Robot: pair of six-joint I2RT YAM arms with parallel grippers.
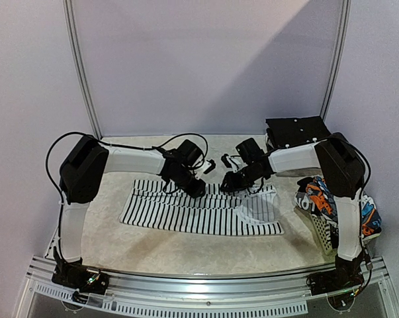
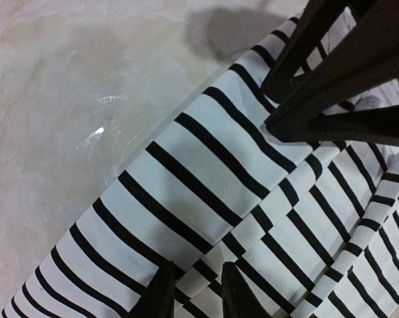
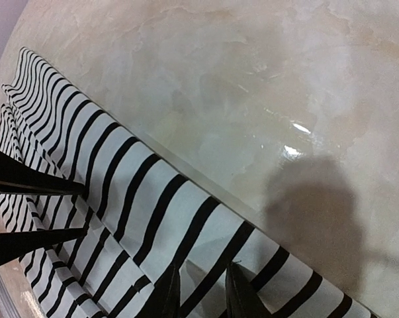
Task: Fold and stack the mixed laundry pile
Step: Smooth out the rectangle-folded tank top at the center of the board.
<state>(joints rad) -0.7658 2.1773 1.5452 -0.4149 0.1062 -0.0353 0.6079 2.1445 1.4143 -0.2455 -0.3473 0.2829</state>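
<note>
Two arms reach forward from the near edge of the table (image 1: 186,250), and we work outward from there. Closest to us lies a strip of pale marbled tabletop. At the near right stands the white lattice basket (image 1: 323,232), with the printed garment (image 1: 317,199) heaped in it, not yet laid out.

Next comes the striped garment (image 1: 199,215). It is spread flat in the middle of the table, its long axis running left to right across our reach, with a pale patch of it turned up toward the right end.

Both pincers sit on its far hem, close together near the middle. The left gripper (image 2: 198,298) has its fingers drawn to a narrow gap with striped cloth bunched between them. The right gripper (image 3: 199,295), just beside it, shows the same narrow gap over the cloth's edge. We judge only the left to be pinching the hem, though the tips are cut off at the bottom of each wrist view.

So the cloth lies toward us from both pincers, and bare table lies beyond them. A fold would therefore mean drawing the far hem toward the bases, across the short axis, with both arms keeping level. Neither arm is clearly nearer.

Farthest off, at the back right, sits a black box (image 1: 297,131).
</note>
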